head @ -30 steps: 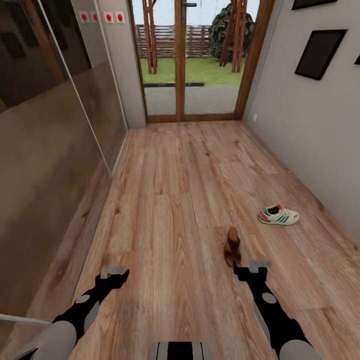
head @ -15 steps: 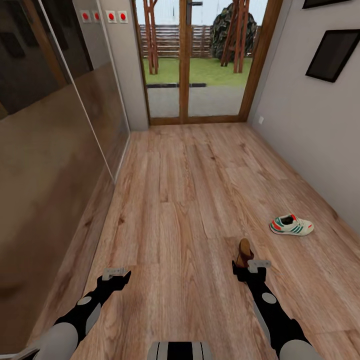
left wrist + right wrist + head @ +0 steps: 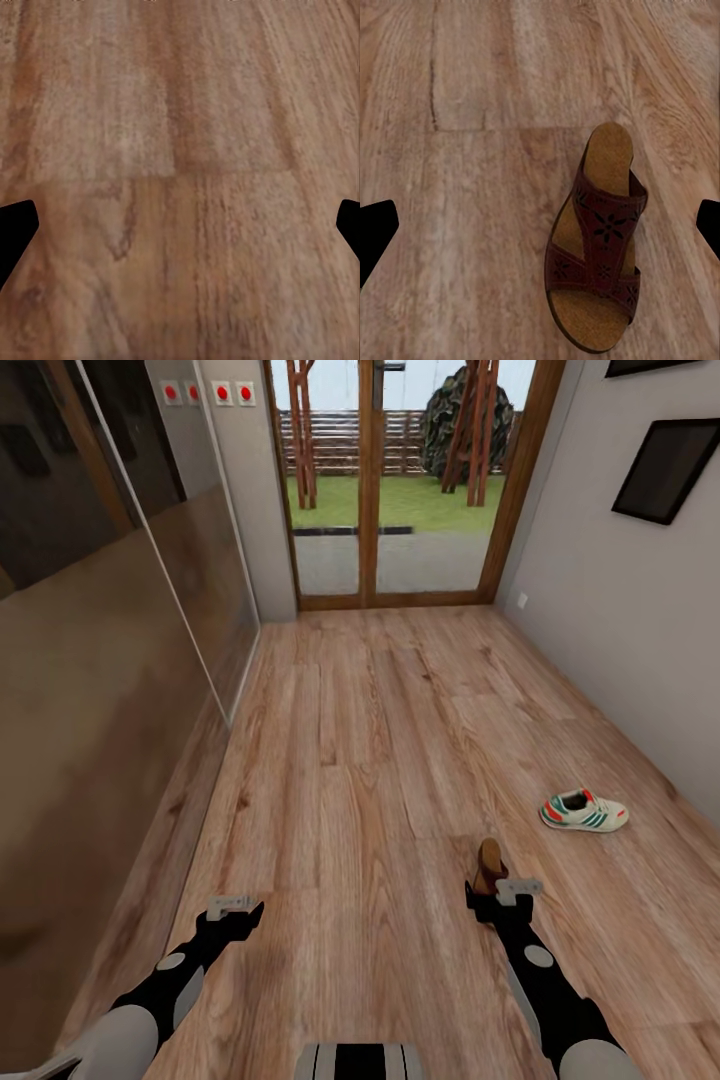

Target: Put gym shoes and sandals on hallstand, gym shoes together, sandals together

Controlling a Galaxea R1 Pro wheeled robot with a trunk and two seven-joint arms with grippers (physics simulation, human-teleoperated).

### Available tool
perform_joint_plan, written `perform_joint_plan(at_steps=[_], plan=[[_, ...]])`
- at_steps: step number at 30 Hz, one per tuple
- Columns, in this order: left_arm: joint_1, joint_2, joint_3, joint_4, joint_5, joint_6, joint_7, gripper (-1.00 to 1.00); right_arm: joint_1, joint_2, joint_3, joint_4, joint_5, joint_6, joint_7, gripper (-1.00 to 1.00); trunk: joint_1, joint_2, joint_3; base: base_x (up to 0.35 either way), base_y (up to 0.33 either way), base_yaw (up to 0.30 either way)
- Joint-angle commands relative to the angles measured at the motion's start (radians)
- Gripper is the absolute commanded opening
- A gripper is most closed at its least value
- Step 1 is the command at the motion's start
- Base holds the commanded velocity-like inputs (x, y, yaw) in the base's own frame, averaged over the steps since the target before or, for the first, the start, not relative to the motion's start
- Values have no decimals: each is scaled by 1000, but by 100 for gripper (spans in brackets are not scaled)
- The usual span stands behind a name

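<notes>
Corridor floor (image 3: 380, 760) of light wood planks runs ahead to a glazed wooden door (image 3: 400, 480), with a glossy dark wall panel (image 3: 90, 660) on the left side and a grey wall on the right. One sandal (image 3: 489, 864), dark brown with a tan footbed, lies on the planks just beyond the right fingers (image 3: 497, 894); in the head view its near end is hidden behind them. In the right wrist view the sandal (image 3: 598, 240) lies flat on the floor (image 3: 472, 187) below the right fingers (image 3: 540, 229), whose black tips show at both edges, spread wide and holding nothing. One gym shoe (image 3: 584, 811), white with green stripes and red-orange accents, sits on the floor further ahead and to the right of the right fingers, near the grey wall and well apart from the sandal. Left fingers (image 3: 231, 908) hang over bare planks; in the left wrist view the left fingers (image 3: 180, 232) are likewise spread wide and empty above the floor (image 3: 180, 150).
</notes>
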Motion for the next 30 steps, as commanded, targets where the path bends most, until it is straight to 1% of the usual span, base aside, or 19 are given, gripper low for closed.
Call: perform_joint_plan(at_steps=[1, 4, 11, 30], plan=[[-1, 0, 9, 1, -9, -4, -5, 100, -1, 1, -5, 1, 10, -3, 1, 100, 0, 0, -1, 101, 0, 0], [-1, -1, 9, 1, -9, -4, -5, 100, -1, 1, -5, 1, 10, -4, 1, 100, 0, 0, -1, 143, 0, 0], [-1, -1, 9, 1, -9, -3, -5, 100, -1, 2, -5, 2, 10, -4, 1, 100, 0, 0, -1, 284, 56, 0], [-2, -3, 9, 2, -9, -3, -5, 100, -1, 2, -5, 2, 10, -4, 1, 100, 0, 0, -1, 316, 119, 0]])
